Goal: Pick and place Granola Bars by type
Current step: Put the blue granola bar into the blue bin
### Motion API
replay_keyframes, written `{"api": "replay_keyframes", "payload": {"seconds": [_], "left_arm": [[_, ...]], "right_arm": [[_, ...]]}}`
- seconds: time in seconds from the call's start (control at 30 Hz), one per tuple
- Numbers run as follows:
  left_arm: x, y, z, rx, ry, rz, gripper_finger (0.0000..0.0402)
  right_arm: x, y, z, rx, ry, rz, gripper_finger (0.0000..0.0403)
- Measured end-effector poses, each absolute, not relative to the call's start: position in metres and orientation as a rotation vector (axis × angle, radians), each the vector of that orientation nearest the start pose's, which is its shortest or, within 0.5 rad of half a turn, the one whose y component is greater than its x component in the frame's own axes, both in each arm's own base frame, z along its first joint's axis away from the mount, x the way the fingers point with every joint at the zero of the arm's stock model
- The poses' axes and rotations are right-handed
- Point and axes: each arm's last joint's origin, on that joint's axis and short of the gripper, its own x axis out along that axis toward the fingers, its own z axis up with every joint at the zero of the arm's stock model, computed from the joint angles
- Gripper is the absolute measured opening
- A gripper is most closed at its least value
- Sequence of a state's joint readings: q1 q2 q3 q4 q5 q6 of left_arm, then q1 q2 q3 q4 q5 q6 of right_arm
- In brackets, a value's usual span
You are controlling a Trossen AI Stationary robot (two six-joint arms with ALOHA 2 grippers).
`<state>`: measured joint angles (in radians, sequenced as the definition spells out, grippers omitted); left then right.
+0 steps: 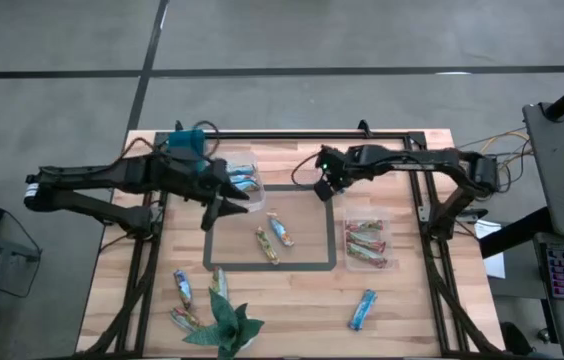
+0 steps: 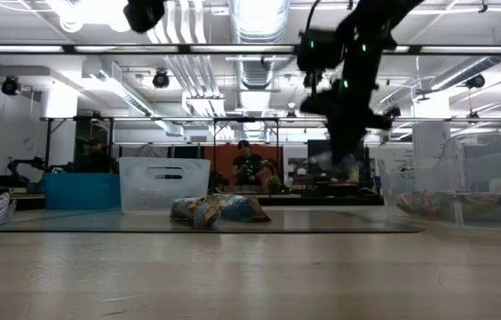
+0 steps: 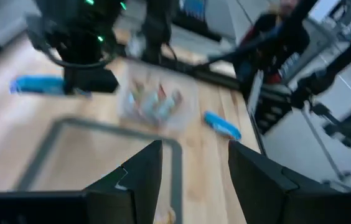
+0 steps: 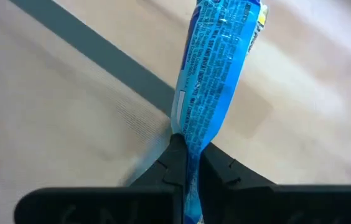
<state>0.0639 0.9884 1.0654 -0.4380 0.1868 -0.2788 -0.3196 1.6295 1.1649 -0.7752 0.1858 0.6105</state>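
Observation:
My right gripper [image 1: 323,190] hangs above the far edge of the grey taped rectangle [image 1: 272,267], shut on a bright blue granola bar [image 4: 219,68]. My left gripper [image 1: 229,207] hovers open and holds nothing, beside a clear tub with blue bars [image 1: 243,183]. A second clear tub [image 1: 366,243] holds brown and red bars. Two bars [image 1: 273,238] lie inside the rectangle, and one blue bar [image 1: 362,309] lies near the table's front right. Several more bars [image 1: 184,296] lie at the front left. My right gripper pinches the blue bar's wrapper [image 4: 191,142] partway along between its two fingertips. The fingers come from above, slanting down. The bar sits crosswise between them, lifted clear of the table.
A green paper plant figure [image 1: 227,325] stands at the front left among the loose bars. Black frame rails [image 1: 292,135] run along the table's far edge. Bare wood lies between the rectangle and the front edge. People and bins show in the room beyond the table.

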Motion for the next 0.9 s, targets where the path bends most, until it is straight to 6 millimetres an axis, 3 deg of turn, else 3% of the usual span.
{"api": "replay_keyframes", "payload": {"seconds": [0.27, 0.53, 0.7, 0.9], "left_arm": [[0.187, 0.011, 0.418, -0.258, 0.195, 0.039, 0.0165], [0.178, 0.012, 0.458, -0.211, 0.072, 0.063, 0.0165], [0.174, 0.015, 0.466, -0.176, 0.04, 0.132, 0.0165], [0.177, 0.016, 0.47, -0.177, -0.001, 0.136, 0.0165]], "right_arm": [[0.297, -0.088, 0.312, 0.517, 0.792, -0.653, 0.001], [0.294, -0.069, 0.385, 0.411, 0.568, -0.508, 0.001], [0.299, -0.047, 0.42, 0.361, 0.443, -0.399, 0.001], [0.313, -0.021, 0.441, 0.306, 0.363, -0.286, 0.001]]}}
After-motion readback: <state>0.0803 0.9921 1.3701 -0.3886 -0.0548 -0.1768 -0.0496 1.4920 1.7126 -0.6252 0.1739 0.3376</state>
